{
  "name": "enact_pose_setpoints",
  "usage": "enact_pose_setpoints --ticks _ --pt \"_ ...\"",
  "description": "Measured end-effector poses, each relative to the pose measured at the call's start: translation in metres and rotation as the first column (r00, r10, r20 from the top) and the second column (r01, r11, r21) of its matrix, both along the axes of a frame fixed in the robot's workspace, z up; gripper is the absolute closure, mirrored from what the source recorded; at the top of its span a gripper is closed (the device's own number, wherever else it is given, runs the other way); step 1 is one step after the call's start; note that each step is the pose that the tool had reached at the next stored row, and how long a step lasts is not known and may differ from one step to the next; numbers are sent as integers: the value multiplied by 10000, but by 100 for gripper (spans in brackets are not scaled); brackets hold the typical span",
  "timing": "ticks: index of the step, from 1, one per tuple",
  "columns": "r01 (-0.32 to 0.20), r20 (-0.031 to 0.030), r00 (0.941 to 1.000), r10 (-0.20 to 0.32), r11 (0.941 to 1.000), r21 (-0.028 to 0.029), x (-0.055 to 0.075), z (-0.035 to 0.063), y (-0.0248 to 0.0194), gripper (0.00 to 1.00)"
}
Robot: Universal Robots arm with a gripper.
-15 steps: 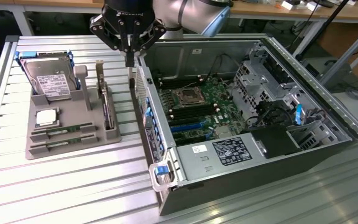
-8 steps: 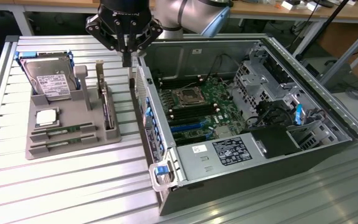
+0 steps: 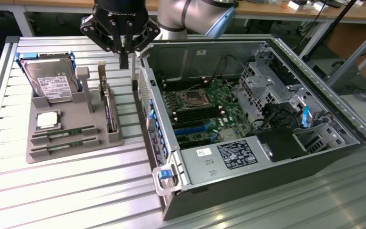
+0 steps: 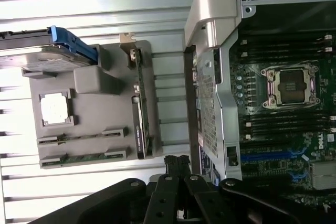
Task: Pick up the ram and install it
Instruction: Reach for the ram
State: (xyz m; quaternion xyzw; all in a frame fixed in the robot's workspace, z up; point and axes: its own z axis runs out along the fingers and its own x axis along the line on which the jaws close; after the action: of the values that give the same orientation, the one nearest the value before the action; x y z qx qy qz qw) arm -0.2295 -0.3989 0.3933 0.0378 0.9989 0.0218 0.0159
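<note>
Gripper (image 4: 177,162) (jaws together, empty) hangs between the grey tray (image 4: 90,113) holding the ram (image 4: 83,139) and the open Dell-marked computer case (image 4: 210,30).

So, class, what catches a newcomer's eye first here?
An open black computer case, green motherboard exposed, takes the exterior view's right. On that view's left, a grey plastic tray holds a silver hard drive and narrow green ram sticks. The black gripper hangs shut above, between them.

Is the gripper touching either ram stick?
Apart. Wrist view: the gripper is beyond the tray, well clear of both ram sticks.
</note>
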Motion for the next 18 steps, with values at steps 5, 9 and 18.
enact_pose_setpoints --ticks 5,9,18 --pt "0 0 10000 0 10000 0 -47 0 0 90" --pt "0 0 10000 0 10000 0 -74 0 0 90" --pt "0 0 10000 0 10000 0 -142 0 0 90"
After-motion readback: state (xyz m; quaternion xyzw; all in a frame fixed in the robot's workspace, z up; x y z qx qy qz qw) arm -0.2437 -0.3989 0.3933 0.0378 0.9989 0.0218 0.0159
